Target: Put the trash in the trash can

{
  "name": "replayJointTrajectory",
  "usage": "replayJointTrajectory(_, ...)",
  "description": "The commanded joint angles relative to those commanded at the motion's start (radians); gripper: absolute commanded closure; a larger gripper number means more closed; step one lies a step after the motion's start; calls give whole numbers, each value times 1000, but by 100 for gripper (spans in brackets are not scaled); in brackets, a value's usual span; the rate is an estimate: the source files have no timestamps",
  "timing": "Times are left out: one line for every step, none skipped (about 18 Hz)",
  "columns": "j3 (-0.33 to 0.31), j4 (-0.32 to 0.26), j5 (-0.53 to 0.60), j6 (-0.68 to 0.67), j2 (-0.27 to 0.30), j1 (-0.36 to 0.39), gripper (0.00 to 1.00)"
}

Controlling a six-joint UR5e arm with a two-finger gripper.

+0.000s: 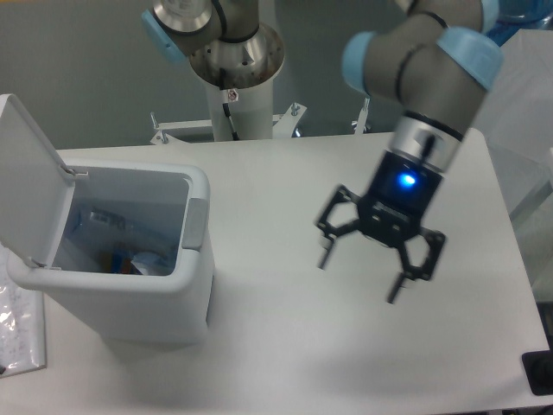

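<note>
At the far left edge, a flat clear sheet with dark specks lies on the counter, partly cut off by the frame and tucked just beside the bin. The bin is white, stands at the counter's left end, and has its lid flipped up at 10 o'clock from the opening. A grey latch tab sits on the bin's right wall. Inside, toward the far left, the bottle shows as a clear shape, apart from a crumpled patch with blue and red low against the near wall; the wrapper cannot be made out for certain.

Behind the bin, at 12 o'clock across the counter's far edge, the arm's base column rises from a metal bracket. The wall behind is plain grey.

To the right, the counter is a white top with rounded corners. The arm reaches in from the upper right, and the tool hangs above the counter's middle right, well apart from the bin. Its two black fingers are spread wide with nothing between them, tips pointing down toward 6 o'clock, and a blue light glows on its body. A soft shadow lies on the counter below it.

At 3 o'clock, beyond the counter's right edge, pale grey panels stand. A small dark object sits at the lower right corner.
</note>
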Motion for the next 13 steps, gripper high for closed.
replayJointTrajectory(20, -5, 28, 9, -14, 8, 0)
replayJointTrajectory(32, -5, 55, 21, -31, 11, 0)
replayJointTrajectory(43, -8, 84, 54, -46, 14, 0)
replayJointTrajectory(49, -17, 117, 98, -55, 14, 0)
replayJointTrajectory(52, -37, 161, 145, -58, 14, 0)
replayJointTrajectory(63, -69, 215, 191, -61, 14, 0)
replayJointTrajectory(77, -107, 265, 233, -65, 11, 0)
replayJointTrajectory(97, -150, 313, 273, -74, 8, 0)
replayJointTrajectory(117, -187, 356, 305, -84, 3, 0)
replayJointTrajectory(134, -216, 400, 327, -95, 0, 0)
replayJointTrajectory(149, -239, 448, 336, -104, -7, 0)
replayJointTrajectory(161, -256, 489, 339, -115, -18, 0)
replayJointTrajectory(169, -267, 526, 341, -123, -24, 0)
